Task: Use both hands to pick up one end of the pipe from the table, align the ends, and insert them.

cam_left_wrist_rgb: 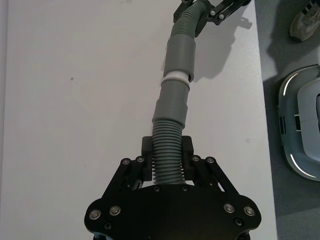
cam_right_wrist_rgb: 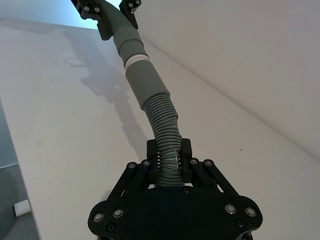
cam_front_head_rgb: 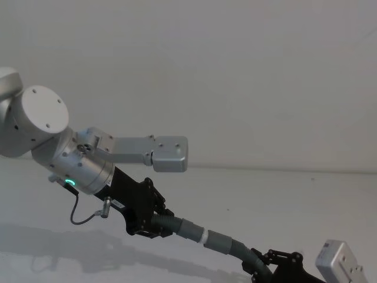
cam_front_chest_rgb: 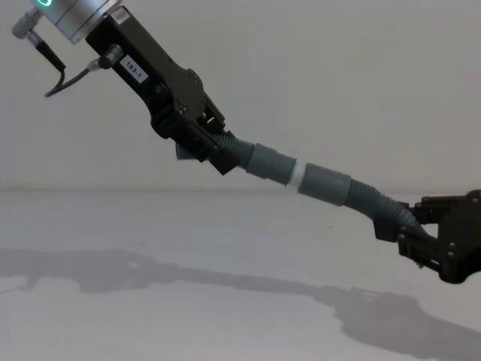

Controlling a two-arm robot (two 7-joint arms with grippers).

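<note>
both hose pieces hang above the tabletop, the left gripper clamped on one ribbed part and the right gripper on the other, ends aligned and mated, though a white band showing suggests insertion isn't fully seated.

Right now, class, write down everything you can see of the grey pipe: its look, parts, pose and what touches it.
The pipe is dark grey plastic: two pieces, each a smooth sleeve with a ribbed, bent part. They meet end to end, a narrow white ring showing at the joint. It hangs in the air above the white table, sloping down from the left hand to the right hand. Each hand is shut on a ribbed end.
</note>
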